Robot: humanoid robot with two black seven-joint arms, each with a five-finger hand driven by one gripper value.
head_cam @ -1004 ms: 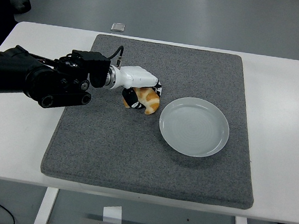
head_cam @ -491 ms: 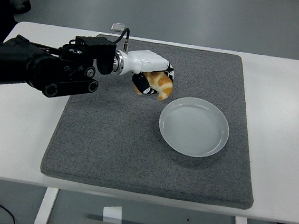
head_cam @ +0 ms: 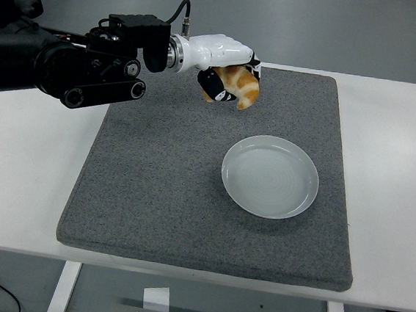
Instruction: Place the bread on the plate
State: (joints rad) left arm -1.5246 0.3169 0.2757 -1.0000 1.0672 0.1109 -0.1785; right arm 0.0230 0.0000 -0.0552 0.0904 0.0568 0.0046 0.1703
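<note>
The left hand grips the bread, a golden-brown croissant-like piece, with its fingers curled around the left side of it. The bread hangs in the air over the far part of the grey mat, clear of its surface. The white plate sits on the mat to the right of centre, nearer than the bread and to its right, well apart from it. The plate holds nothing. The right hand is not in view.

The step in hand is judged to be the lift before the carry toward the plate. To do the carry well:

- Carry the bread right and toward the near edge until it is above the centre of the plate, not its rim.
- Maintain height during the traverse so that the bread and the fingers pass over the far-left rim without contact.
- Keep the grip constant; the bread looks soft, and more pressure is likely to deform it.
- Lower vertically until the bread rests on the plate floor, then spread the fingers.
- Withdraw upward first, so the fingers do not drag the bread or shift the plate.
</note>
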